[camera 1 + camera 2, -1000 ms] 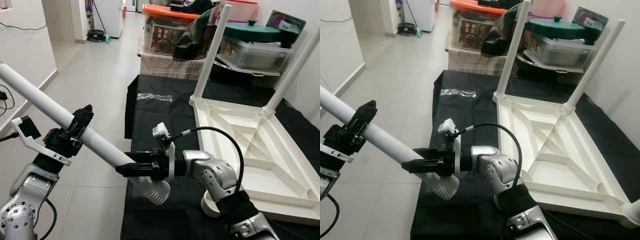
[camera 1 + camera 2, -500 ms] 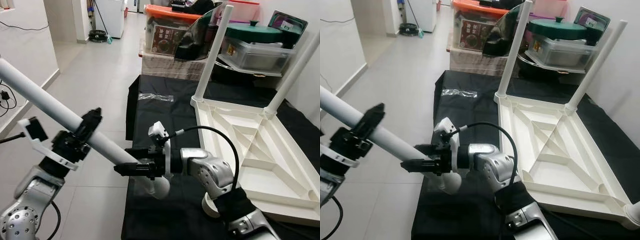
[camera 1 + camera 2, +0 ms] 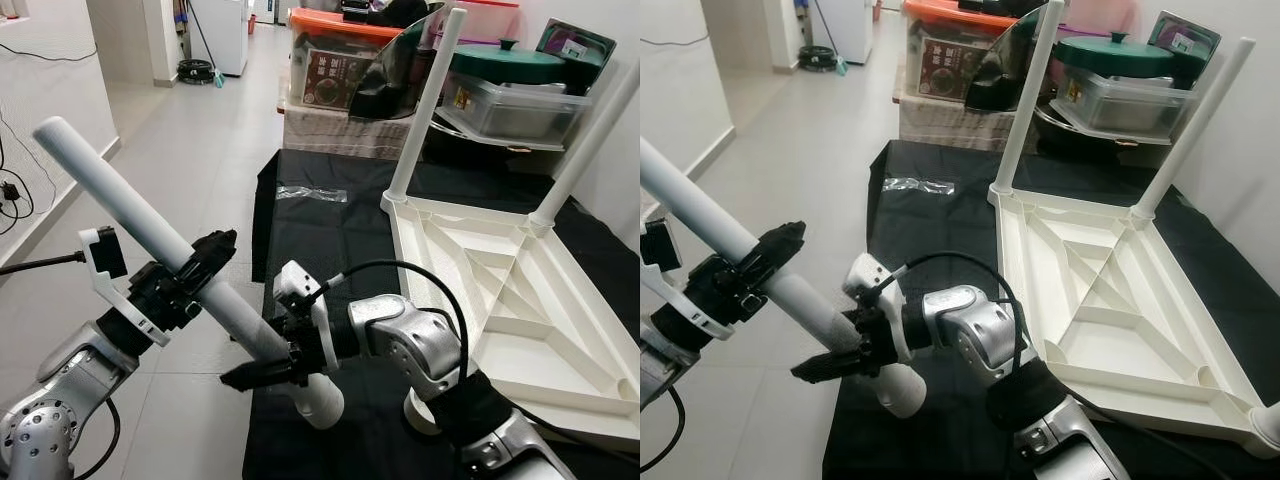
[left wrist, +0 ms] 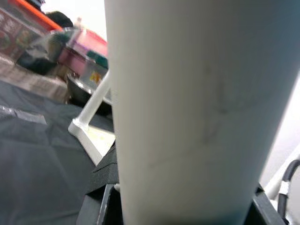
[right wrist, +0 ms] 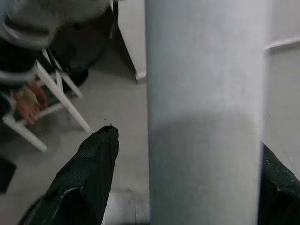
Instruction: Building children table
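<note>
A long white table leg (image 3: 130,200) slants from upper left down to its ribbed end (image 3: 322,403) in front of me. My left gripper (image 3: 215,250) is shut on its middle; the leg (image 4: 187,117) looms close in the left wrist view. My right gripper (image 3: 240,378) sits lower on the leg, near the ribbed end. In the right wrist view one black finger (image 5: 89,173) stands apart from the leg (image 5: 201,117), so the gripper is open around it. The white table top (image 3: 520,300) lies upside down on the black cloth (image 3: 320,230), with two legs (image 3: 425,100) upright at its far corners.
Storage boxes (image 3: 330,60) and a green-lidded tub (image 3: 505,65) stand stacked behind the cloth. A clear plastic bag (image 3: 310,193) lies on the cloth's far part. Tiled floor (image 3: 190,150) stretches to the left, bounded by a white wall (image 3: 50,90).
The left gripper has swung the leg steeper and carried it to the right. The right gripper has dropped lower and tilted down, and its fingers have loosened from the leg.
</note>
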